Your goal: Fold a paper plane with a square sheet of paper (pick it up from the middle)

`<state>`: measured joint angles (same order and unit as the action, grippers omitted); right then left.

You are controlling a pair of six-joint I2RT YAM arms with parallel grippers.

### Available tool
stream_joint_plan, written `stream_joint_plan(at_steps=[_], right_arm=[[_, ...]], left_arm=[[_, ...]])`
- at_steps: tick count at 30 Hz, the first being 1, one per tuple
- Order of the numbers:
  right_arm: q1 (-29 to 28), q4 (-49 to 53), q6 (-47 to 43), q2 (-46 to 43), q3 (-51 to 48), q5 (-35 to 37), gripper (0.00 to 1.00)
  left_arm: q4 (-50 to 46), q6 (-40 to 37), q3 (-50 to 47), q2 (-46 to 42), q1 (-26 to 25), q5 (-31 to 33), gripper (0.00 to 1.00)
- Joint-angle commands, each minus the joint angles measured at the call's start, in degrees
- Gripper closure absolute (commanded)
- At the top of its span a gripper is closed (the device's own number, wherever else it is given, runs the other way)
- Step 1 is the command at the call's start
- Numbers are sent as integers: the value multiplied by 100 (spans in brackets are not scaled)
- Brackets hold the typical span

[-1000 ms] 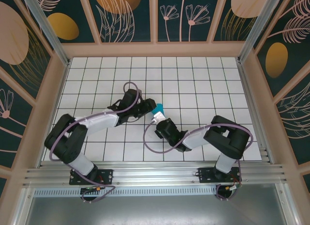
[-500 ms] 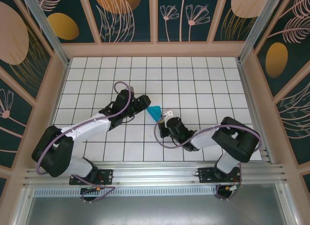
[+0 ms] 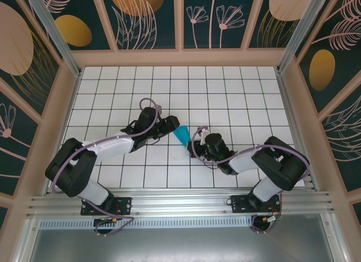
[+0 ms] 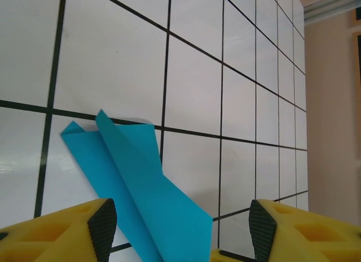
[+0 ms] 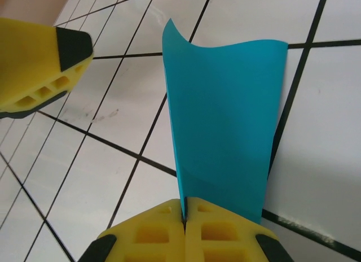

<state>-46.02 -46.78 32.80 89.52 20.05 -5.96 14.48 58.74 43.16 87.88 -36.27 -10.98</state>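
The square sheet of paper, folded into a narrow creased teal wedge, is near the middle of the white grid table. My right gripper is shut on its narrow end. In the right wrist view the yellow fingers meet on the paper's edge, and the sheet fans away from them. My left gripper stands open at the sheet's left side. In the left wrist view the paper lies between its spread fingertips, close to the left one and gripped by neither.
The tiled table extends behind and to both sides of the arms. Wooden walls enclose it at the back and sides. An aluminium rail runs along the near edge by the arm bases.
The right wrist has swung rightward while keeping its grip, and the paper has shifted slightly nearer. The left arm reached out and drew back a little, its gripper staying open beside the sheet.
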Motion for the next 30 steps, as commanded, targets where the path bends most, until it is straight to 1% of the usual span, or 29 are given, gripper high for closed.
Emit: stream_joint_plan(at_steps=[1, 6, 14, 25, 30], right_arm=[[62, -170, 436, -11, -50, -209, 100], [76, 19, 719, 64, -45, -82, 100], [93, 159, 1103, 294, -20, -185, 100], [180, -65, 1759, 491, -72, -386, 100], [189, -351, 1911, 379, -184, -421, 100]], left_arm=[[429, 47, -84, 130, 31, -349, 34], [663, 109, -100, 311, 31, -653, 35], [920, 146, -74, 541, 23, -982, 36], [1254, 191, -45, 874, -42, -1359, 36], [1408, 279, -132, 867, -65, -1281, 37]])
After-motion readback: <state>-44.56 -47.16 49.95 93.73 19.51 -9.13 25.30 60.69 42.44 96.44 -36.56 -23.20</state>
